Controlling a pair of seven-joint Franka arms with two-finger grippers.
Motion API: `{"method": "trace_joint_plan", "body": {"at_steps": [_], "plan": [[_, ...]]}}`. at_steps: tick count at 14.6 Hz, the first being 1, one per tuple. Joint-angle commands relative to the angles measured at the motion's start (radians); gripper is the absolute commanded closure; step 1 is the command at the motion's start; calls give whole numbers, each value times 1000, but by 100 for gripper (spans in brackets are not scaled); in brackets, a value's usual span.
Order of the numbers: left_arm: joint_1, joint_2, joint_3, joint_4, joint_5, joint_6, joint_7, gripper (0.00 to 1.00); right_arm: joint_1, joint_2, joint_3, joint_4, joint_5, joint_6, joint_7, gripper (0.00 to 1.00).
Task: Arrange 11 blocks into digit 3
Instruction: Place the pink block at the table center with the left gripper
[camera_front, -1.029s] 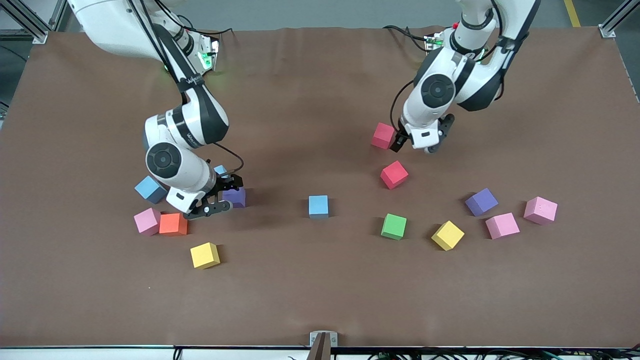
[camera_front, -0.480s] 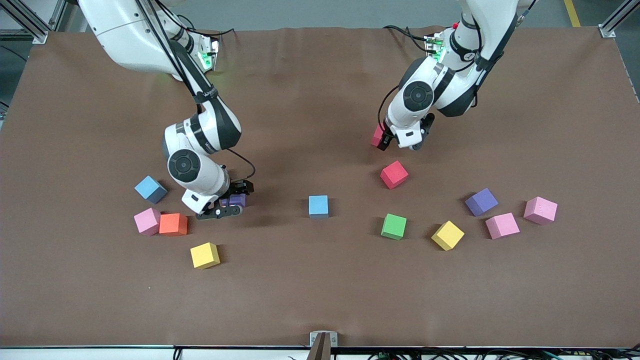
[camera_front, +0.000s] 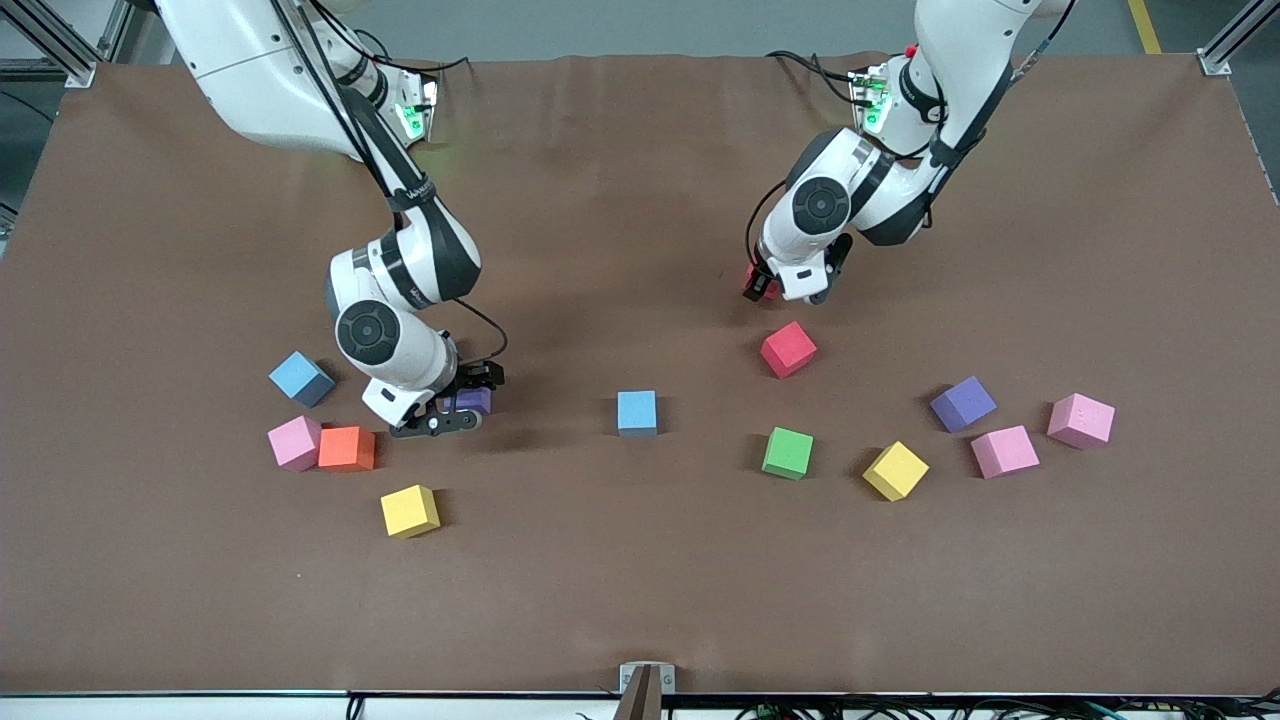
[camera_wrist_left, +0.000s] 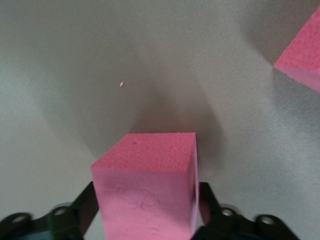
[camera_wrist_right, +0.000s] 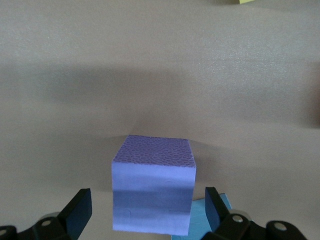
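Two pickups for the digit: my left jaws are closing around a red block; my right jaws, released, straddle a purple block.

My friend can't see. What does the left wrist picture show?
A red block sits between the two black fingers of the left claw, which are closing around it. It rests on the brown table. A second red block peeks in at the picture's edge.

Even overhead light, we see soft shadows beside each cube on the brown table, wrist views paler, foreground slightly blurred.
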Motion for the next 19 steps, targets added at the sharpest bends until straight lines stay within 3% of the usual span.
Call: {"method": "trace_joint_plan", "body": {"at_steps": [1, 3, 7, 9, 14, 16, 19], "plan": [[-3, 17, 4, 33, 42, 7, -15, 73, 7, -3, -3, -38, 2, 43, 16, 0], [-9, 17, 4, 76, 55, 1, -6, 83, 7, 4, -3, -48, 2, 69, 16, 0], [-122, 33, -1, 176, 233, -25, 1, 84, 7, 17, -3, -48, 2, 84, 16, 3], [-207, 72, -1, 258, 339, -50, 5, 82, 8, 21, -3, -54, 2, 101, 15, 19], [-348, 208, -1, 427, 463, -151, 91, 82, 11, 17, -2, -49, -1, 98, 4, 53], [-365, 245, -1, 455, 497, -151, 126, 82, 14, 10, -2, -46, -11, 93, -11, 56], [-370, 262, -1, 463, 499, -151, 229, 82, 16, -33, -2, -52, -40, 81, -201, 56]]}}
